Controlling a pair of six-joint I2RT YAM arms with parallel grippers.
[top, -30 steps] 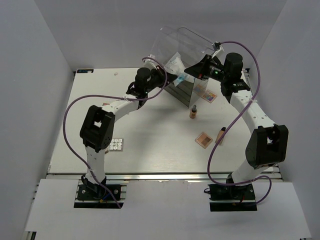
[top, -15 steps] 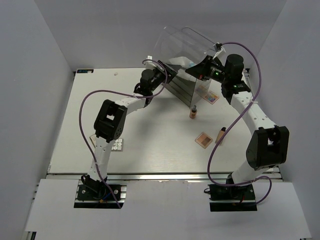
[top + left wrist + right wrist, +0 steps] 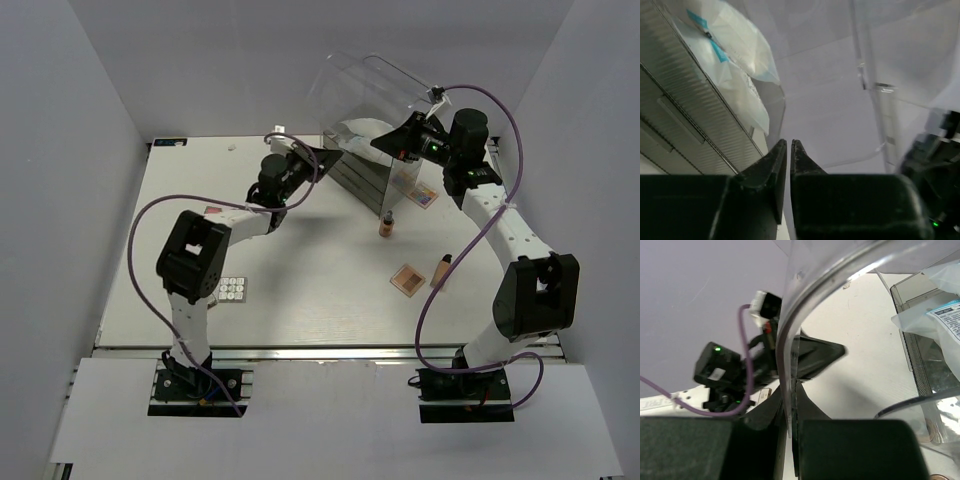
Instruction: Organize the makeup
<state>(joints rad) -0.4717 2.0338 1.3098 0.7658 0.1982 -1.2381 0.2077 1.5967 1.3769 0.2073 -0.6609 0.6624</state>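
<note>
Two white-and-light-blue packets (image 3: pixel 725 50) lie on top of the grey drawers (image 3: pixel 680 115) inside the clear plastic box (image 3: pixel 360 178); from above the packets (image 3: pixel 356 131) show under the raised lid. My left gripper (image 3: pixel 789 142) hangs just left of the box, jaws nearly together with nothing between them. My right gripper (image 3: pixel 790 382) is shut on the edge of the clear lid (image 3: pixel 805 305) and holds it tilted up. A tan foundation bottle (image 3: pixel 386 224) stands on the table, and another (image 3: pixel 440 270) lies beside a peach palette (image 3: pixel 406 278). A white grid palette (image 3: pixel 234 289) lies beside the left arm.
A multicoloured palette (image 3: pixel 412 187) lies to the right of the box, under the right arm. A small pink item (image 3: pixel 212 210) peeks out by the left arm's elbow. Grey walls close in the table on three sides.
The left gripper carried a packet into the open box, let it go there, then drew back to the left and closed its jaws. The right gripper kept holding the lid up.
</note>
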